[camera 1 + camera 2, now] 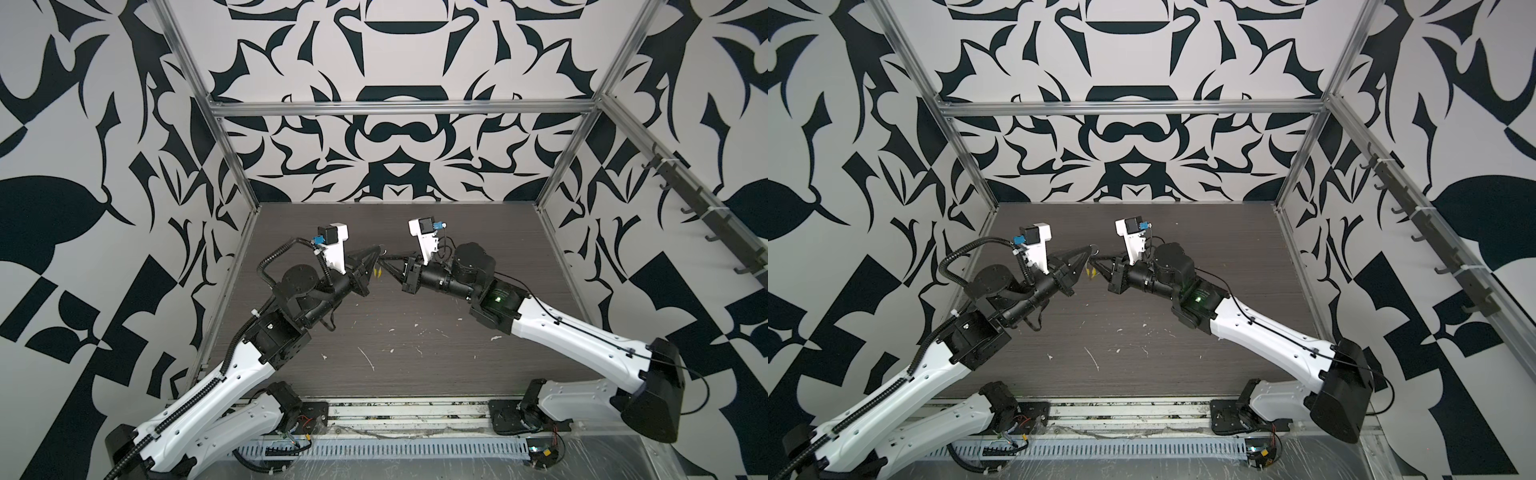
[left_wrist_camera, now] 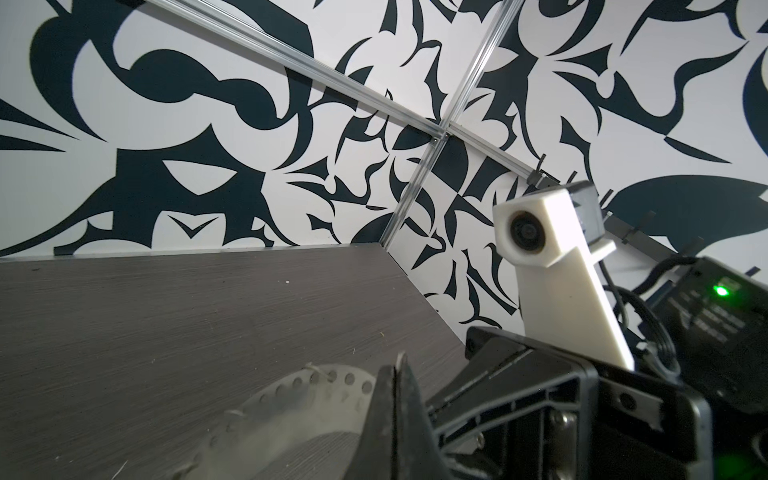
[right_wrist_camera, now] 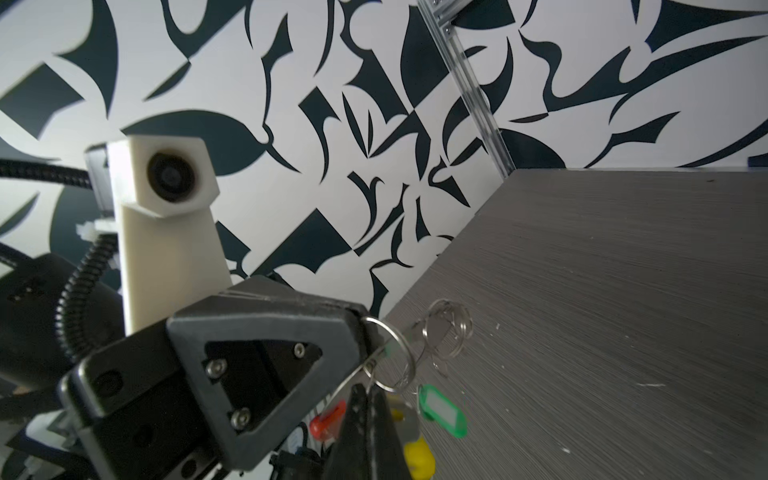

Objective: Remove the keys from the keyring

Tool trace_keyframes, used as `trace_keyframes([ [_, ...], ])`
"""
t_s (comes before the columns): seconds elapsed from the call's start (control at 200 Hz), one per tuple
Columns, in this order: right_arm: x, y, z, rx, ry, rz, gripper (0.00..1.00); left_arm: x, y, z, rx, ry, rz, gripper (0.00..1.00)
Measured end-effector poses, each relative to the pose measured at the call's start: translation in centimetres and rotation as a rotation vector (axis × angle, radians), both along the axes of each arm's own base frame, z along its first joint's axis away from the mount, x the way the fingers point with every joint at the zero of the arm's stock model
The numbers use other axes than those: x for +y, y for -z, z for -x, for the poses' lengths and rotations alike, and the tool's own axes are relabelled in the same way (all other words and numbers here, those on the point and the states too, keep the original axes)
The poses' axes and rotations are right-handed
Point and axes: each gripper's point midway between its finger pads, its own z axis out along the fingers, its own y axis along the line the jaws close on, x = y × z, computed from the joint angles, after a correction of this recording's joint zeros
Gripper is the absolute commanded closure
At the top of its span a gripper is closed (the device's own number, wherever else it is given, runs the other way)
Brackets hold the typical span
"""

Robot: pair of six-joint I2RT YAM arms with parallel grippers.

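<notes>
At centre of both top views, over the table (image 1: 415,299): left gripper (image 1: 377,251) fully closed on the keyring (image 2: 291,395), right gripper (image 1: 385,262) fully closed beside it, contents indiscernible. Just below both tips in frame, hanging: yellow key (image 3: 419,457) and green key (image 3: 442,409) tag.

Open tabletop (image 1: 415,307) near and far, passable; centre blocked mid-air by left gripper (image 1: 377,250), right gripper (image 1: 386,262), dangling keys (image 1: 377,272) between.

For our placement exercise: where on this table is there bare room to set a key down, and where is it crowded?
Bare: the table strip behind the left gripper and right gripper, up to the back wall, and the far right corner. Crowded: the middle, where they meet at the keyring and keys; scraps litter the front.
</notes>
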Motion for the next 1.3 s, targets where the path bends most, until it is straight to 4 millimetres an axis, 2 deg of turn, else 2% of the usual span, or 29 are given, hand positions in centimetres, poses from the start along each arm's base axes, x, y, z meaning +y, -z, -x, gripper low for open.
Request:
trace_keyframes([
  [0.295,-2.0,1.1,1.5,-0.097,-0.011,0.185,1.0,-0.4,1.0,1.4,0.02,0.065,-0.06,1.0],
  [0.795,-3.2,1.5,2.9,-0.195,-0.061,0.267,1.0,-1.5,1.2,3.0,0.011,0.174,-0.079,1.0],
  [0.865,-3.3,1.4,3.2,-0.205,-0.069,0.27,0.93,-1.6,1.1,3.2,0.008,0.186,-0.078,1.0],
  [1.005,-3.6,1.5,3.7,-0.218,-0.09,0.283,0.73,-1.6,0.6,3.4,-0.007,0.198,-0.066,1.0],
  [1.14,-4.1,1.5,4.2,-0.234,-0.096,0.3,0.63,-1.5,0.2,3.5,-0.023,0.201,-0.055,1.0],
  [1.3,-5.4,0.7,4.8,-0.266,-0.079,0.285,0.57,-1.6,0.0,3.7,-0.033,0.214,-0.057,1.0],
])
